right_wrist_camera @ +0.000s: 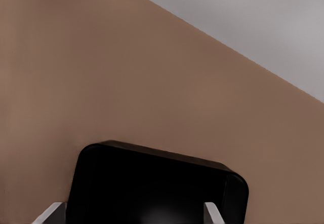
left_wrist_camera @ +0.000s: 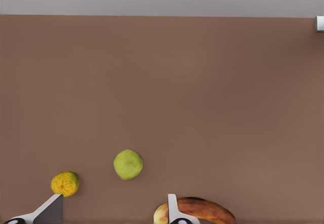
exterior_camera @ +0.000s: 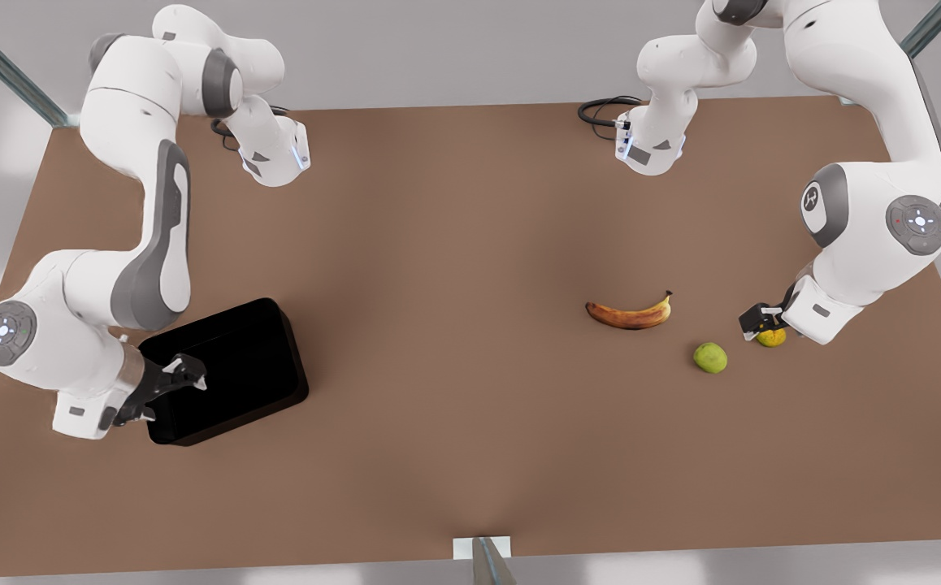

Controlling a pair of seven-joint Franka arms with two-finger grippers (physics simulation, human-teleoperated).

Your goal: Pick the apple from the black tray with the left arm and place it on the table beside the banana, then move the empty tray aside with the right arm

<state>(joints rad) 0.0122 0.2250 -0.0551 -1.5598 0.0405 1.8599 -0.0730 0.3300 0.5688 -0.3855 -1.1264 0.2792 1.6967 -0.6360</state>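
Both claws stand wide: left claw (exterior_camera: 763, 323) idle past the placed apple (exterior_camera: 710, 357), right claw (exterior_camera: 163, 392) straddling the black tray (exterior_camera: 263, 357), ready to close and slide it aside.

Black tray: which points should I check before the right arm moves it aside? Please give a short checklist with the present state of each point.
1. Apple is out of the black tray and rests on the table beside the banana: ok.
2. Tray holds nothing: ok.
3. Right gripper is at the tray's edge, fingers open: ok.
4. Fingers placed around the rim: cannot tell.
5. Left gripper is open, holds nothing, and is far from the tray, next to the small orange fruit: ok.
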